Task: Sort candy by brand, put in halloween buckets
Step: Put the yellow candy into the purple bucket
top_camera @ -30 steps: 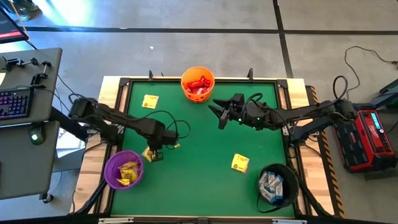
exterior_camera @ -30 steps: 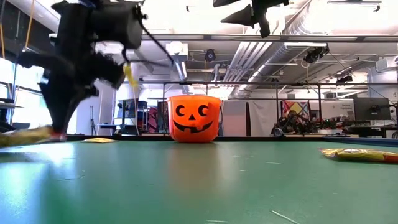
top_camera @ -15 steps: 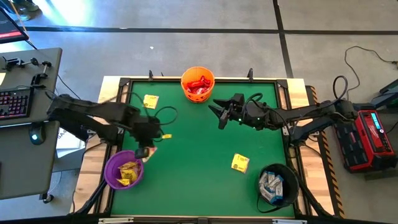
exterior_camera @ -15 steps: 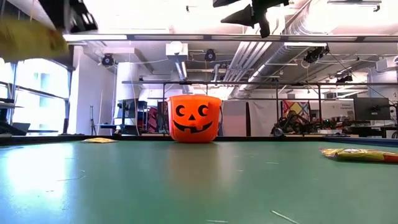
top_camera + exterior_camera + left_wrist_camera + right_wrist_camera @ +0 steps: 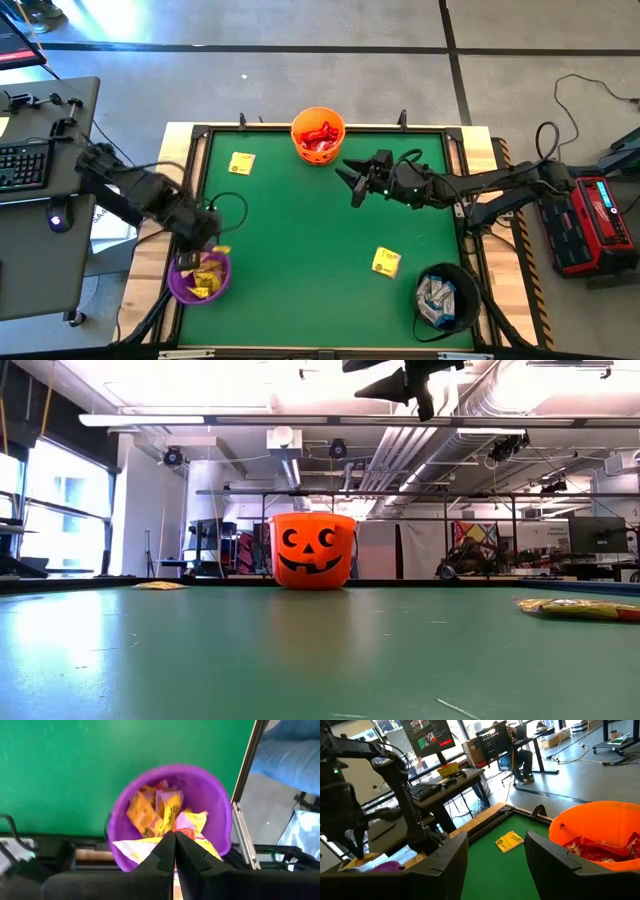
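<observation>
My left gripper [image 5: 208, 246] hangs over the purple bucket [image 5: 198, 276], shut on a yellow candy packet [image 5: 131, 851]. That bucket [image 5: 220, 812] holds several yellow packets. My right gripper [image 5: 352, 182] waits open in the air beside the orange pumpkin bucket [image 5: 318, 134], which holds red packets. It also shows at the top of the low view [image 5: 400, 380]. The black bucket [image 5: 447, 297] holds white-blue packets. Two yellow packets lie flat on the green mat, one at the far left [image 5: 241, 162] and one at the near right [image 5: 386, 261]. My left gripper pinches the yellow packet between its two fingers [image 5: 165, 855], coming from above and pointing down. The packet sticks out on both sides of the fingers, with one end [image 5: 127, 850] over the bucket's rim. It is lifted clear, above the purple bucket's opening.
The orange bucket [image 5: 313, 550] stands at the far edge of the mat, the purple one at the near left corner, the black one at the near right corner. A raised frame [image 5: 200, 135] runs round the mat. A desk with a keyboard [image 5: 25, 165] stands left of the table.
My left gripper has risen from the mat with the yellow packet, which is now lifted clear. It has swung toward the table's left and near edges until it stands over the purple bucket. It has left the low view.
</observation>
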Robot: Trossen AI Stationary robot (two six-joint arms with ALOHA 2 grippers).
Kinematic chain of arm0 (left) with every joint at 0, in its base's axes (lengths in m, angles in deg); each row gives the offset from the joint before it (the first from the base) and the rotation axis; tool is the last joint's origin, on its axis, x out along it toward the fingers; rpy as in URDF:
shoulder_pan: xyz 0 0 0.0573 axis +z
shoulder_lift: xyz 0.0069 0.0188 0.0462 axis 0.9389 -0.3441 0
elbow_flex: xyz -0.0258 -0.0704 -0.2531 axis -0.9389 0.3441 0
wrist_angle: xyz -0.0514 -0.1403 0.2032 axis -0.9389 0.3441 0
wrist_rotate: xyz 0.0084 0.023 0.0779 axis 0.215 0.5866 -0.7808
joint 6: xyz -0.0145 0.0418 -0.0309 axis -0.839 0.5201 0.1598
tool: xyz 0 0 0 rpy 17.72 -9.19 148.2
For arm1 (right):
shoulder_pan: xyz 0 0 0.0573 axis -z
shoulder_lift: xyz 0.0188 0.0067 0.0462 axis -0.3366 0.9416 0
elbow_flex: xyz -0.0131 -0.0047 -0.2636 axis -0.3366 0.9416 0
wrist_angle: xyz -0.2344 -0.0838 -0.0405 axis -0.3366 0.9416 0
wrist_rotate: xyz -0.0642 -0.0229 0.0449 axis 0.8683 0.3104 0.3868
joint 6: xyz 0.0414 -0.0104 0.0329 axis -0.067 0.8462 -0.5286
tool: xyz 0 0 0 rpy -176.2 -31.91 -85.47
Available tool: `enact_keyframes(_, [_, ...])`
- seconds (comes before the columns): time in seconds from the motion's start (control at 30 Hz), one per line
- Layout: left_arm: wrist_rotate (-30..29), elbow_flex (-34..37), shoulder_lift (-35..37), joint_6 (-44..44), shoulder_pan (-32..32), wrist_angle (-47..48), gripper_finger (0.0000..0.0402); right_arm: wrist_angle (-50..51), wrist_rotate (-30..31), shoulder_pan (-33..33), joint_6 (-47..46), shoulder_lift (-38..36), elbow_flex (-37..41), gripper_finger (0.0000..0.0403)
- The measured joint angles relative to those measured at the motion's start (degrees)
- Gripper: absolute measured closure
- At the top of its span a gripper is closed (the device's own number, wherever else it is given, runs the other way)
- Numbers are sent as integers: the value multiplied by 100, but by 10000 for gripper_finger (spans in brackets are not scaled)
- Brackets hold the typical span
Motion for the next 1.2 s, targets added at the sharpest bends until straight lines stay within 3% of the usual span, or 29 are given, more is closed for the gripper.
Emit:
enact_keyframes(0.3, [-299, 1482, 661, -1699, -925, -1351, 401, 11, -2, 0, 4, 0, 0, 219])
enact_keyframes(0.6, [-618, 2432, 569, -2331, -1368, -2204, 401, 43, -4, 1, 94, 0, 0, 219])
enact_keyframes(0.83, [-1013, 2783, 571, -2892, -1458, -2239, 398, 136, -10, 1, 169, 0, 0, 219])
enact_keyframes(1.0, [-883, 2779, 647, -2872, -1458, -2510, 364, 279, -77, -9, 634, 0, 0, 219])
enact_keyframes(1.2, [-786, 2601, 908, -2876, -1458, -2859, 297, 312, -722, -10, 418, 0, 0, 219])
